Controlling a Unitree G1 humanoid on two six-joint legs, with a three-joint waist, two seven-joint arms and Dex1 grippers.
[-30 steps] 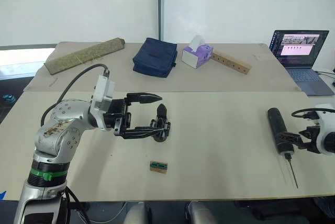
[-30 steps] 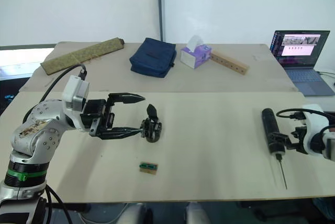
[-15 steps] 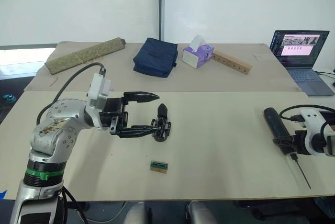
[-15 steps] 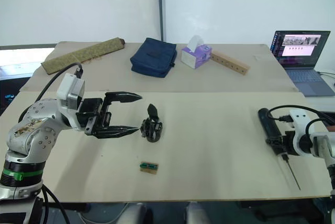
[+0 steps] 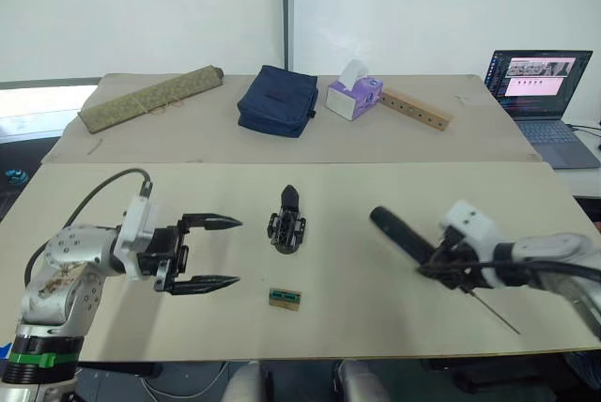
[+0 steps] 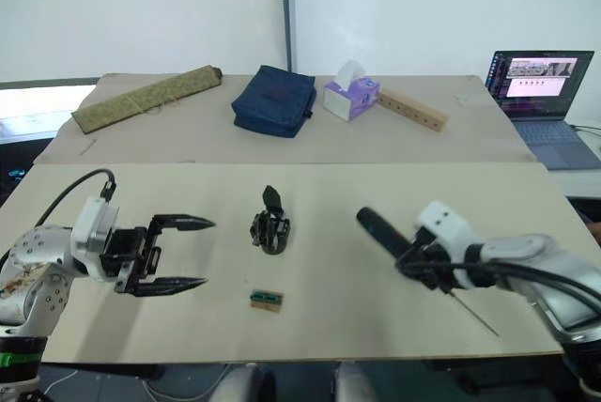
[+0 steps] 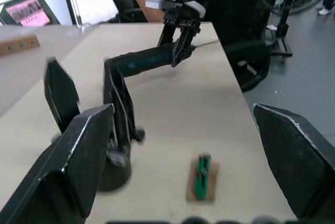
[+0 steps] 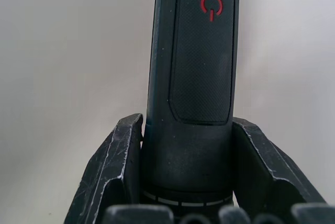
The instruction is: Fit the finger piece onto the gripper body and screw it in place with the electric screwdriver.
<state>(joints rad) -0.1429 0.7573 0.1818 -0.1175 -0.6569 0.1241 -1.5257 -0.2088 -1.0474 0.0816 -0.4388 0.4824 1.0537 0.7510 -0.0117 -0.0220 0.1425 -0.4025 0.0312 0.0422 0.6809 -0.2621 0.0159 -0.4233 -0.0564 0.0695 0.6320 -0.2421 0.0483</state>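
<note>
The right claw (image 5: 449,266) is clamped around the electric screwdriver (image 5: 406,237) near its bit end, with one black finger (image 8: 111,174) pressed against each side of the barrel. The barrel is a matte-black cylinder with a fine-textured inset panel bearing a red power symbol; its rounded end points toward the gripper body (image 5: 286,226), and the thin metal bit (image 5: 494,313) extends the opposite way, low over the desk (image 5: 376,195). The junction of bit and barrel is hidden behind the claw. The left claw (image 5: 208,252) hangs over the left part of the desk with its two pointed black fingers spread wide and nothing between them. The gripper body stands near the desk centre, well apart from both claws: a compact black mechanical block with one pointed finger rising from it. Its detail is hard to make out, and in the left wrist view it is blurred. The finger piece cannot be told apart as a separate item. A small green-and-tan block (image 5: 285,299) lies flat on the desk just in front of the gripper body. At the far side rest a rolled mat (image 5: 150,98), a dark blue fabric bag (image 5: 279,100), a tissue box (image 5: 354,97), a wooden strip with holes (image 5: 416,110) and an open laptop (image 5: 542,92), cut off at the picture edge.
</note>
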